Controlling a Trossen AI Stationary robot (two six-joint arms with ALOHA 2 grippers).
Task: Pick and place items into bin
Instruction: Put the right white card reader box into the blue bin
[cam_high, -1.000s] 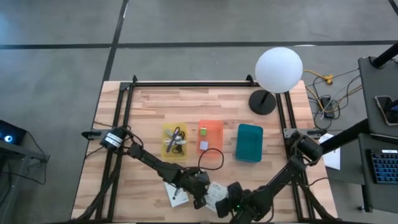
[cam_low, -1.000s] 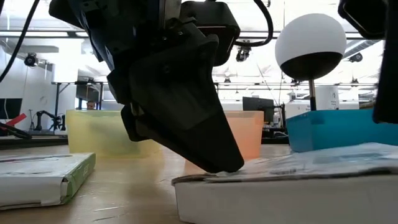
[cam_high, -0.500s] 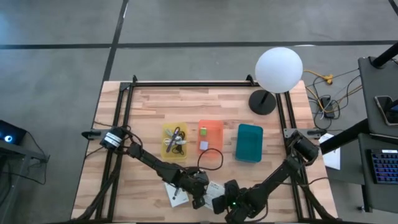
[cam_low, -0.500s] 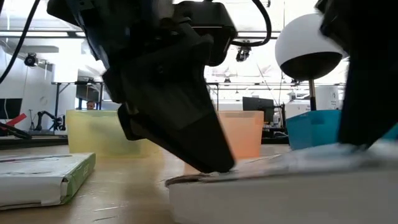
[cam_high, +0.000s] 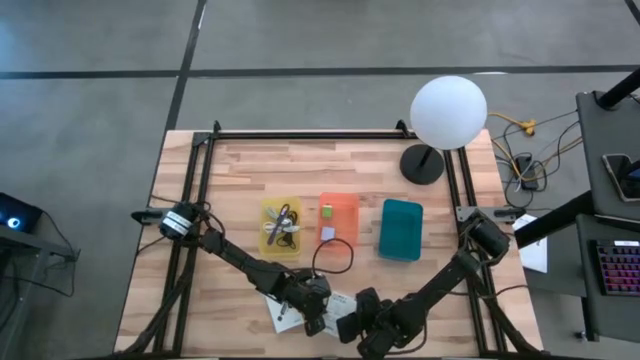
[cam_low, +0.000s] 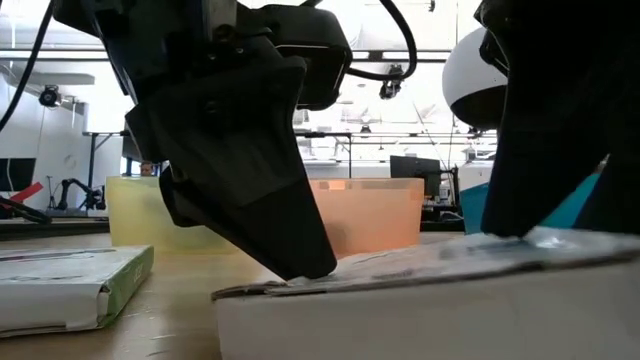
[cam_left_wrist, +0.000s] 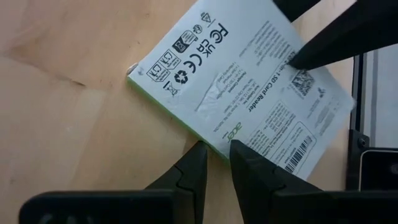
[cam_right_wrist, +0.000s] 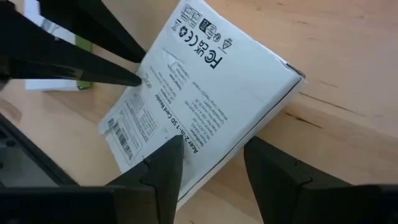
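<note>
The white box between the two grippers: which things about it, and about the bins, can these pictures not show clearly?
- Whether the white SD card reader box is lifted: in the low view its base is out of frame.
- The yellow bin: its contents are too small in the high view.
- Whether the right gripper touches the box: the fingertips straddle its edge, contact unseen.
- The second box: cut off by the low view's edge.

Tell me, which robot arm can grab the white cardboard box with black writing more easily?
Probably right. The right gripper is open with an edge of the white cardboard box between its fingers; the left gripper is nearly shut, its tips just touching the box's rim.
</note>
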